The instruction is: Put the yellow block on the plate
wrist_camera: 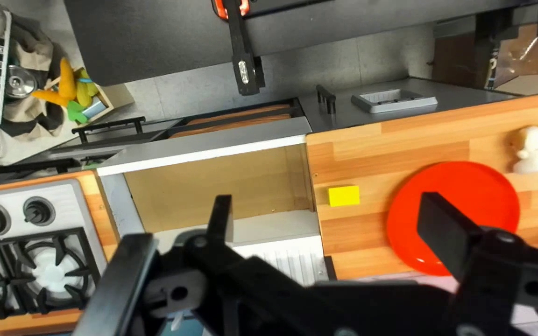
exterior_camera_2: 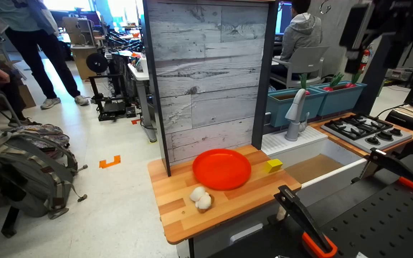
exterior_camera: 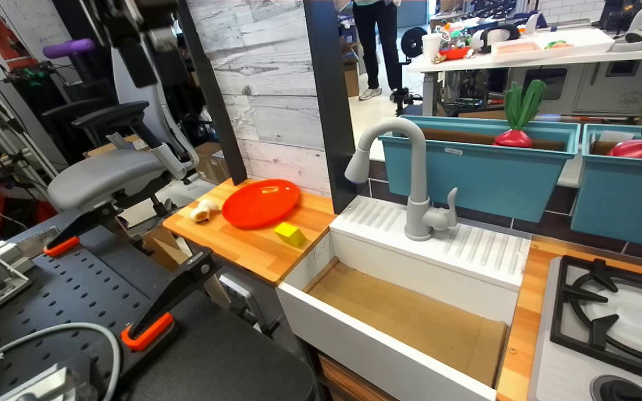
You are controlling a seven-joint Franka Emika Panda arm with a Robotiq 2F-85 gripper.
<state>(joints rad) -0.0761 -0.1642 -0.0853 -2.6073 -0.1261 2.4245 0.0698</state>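
My pincer (wrist_camera: 328,205) hangs high above everything, spread wide and holding nothing between its fingers (wrist_camera: 444,233). Well below it, the small, bright yellow, roughly cubic block (wrist_camera: 343,195) shows from my wrist within the gap, a touch toward the finger on the plate's side. How squarely it lies under me I cannot tell. Its longer side runs along the line from finger to finger, so I judge that closing as I stand would take it by its ends; a quarter turn would grip it across the narrower way.

It rests on the striped wooden counter (wrist_camera: 390,144), near the sink's edge, apart from the round, shallow, glossy orange-red plastic plate (exterior_camera_2: 222,169). That plate lies under my plate-side finger as the wrist sees it, and the block is not on it yet.

Toward my opposite finger, the white, box-shaped sink (exterior_camera: 365,351) has a brown cardboard floor (exterior_camera: 410,306). Farther off from me, teal, trough-shaped planters (exterior_camera: 471,178), plastic by their look, hold round red radishes (exterior_camera: 513,138) with green tops, set in brown filling.
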